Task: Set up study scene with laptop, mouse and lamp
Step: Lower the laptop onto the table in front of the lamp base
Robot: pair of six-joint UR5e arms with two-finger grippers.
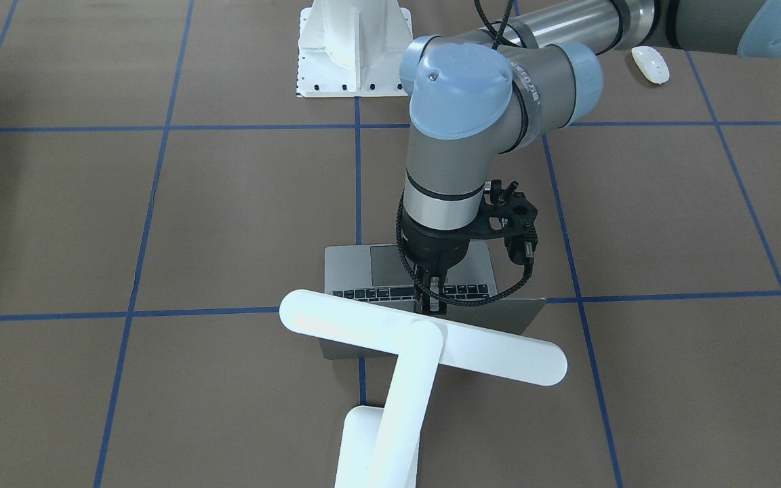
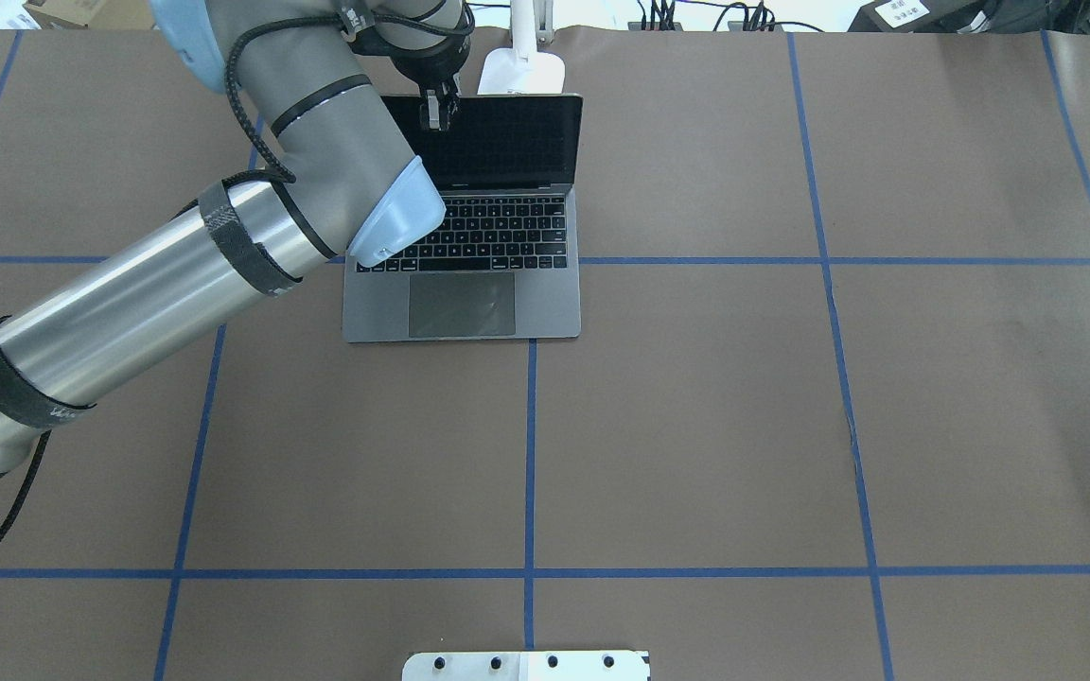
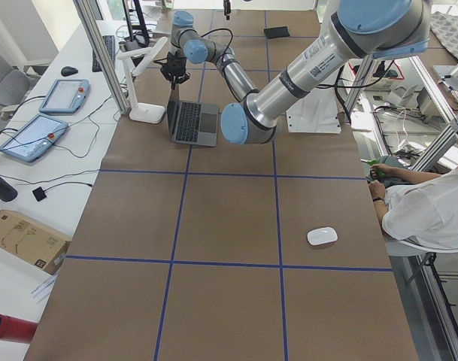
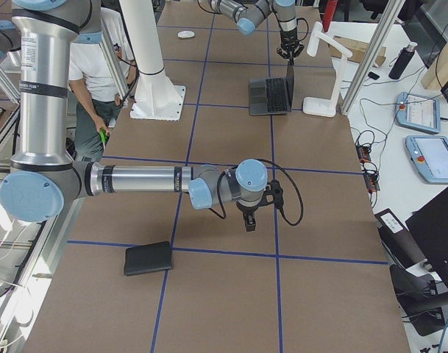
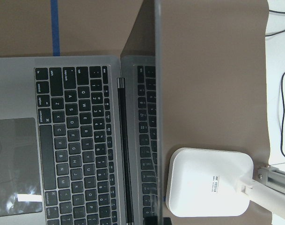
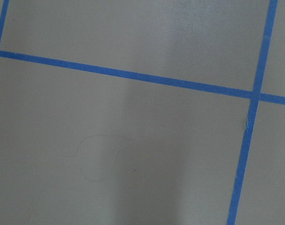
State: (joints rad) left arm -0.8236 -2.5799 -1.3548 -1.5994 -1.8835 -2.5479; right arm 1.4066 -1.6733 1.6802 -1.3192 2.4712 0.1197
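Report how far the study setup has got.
Done: the slim space-grey metal laptop stands open in front of the white bar-headed desk lamp. In hand: the left gripper pinches the screen's top edge. Left: the small glossy white oval mouse lies far off, still to be brought beside the laptop.

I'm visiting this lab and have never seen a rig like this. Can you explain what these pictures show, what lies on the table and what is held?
These are two robot arms, each ending in a two-finger gripper, at a brown table marked with blue tape. One camera faces the robot, one looks over its shoulders, one sits at each table end, one on each wrist. The left gripper seems to pinch the top edge of the lid of the open laptop. A white lamp stands just behind the laptop's screen. A white mouse lies far off toward the robot's left. The right gripper hangs above the table near a black mat; open or shut, I cannot tell.
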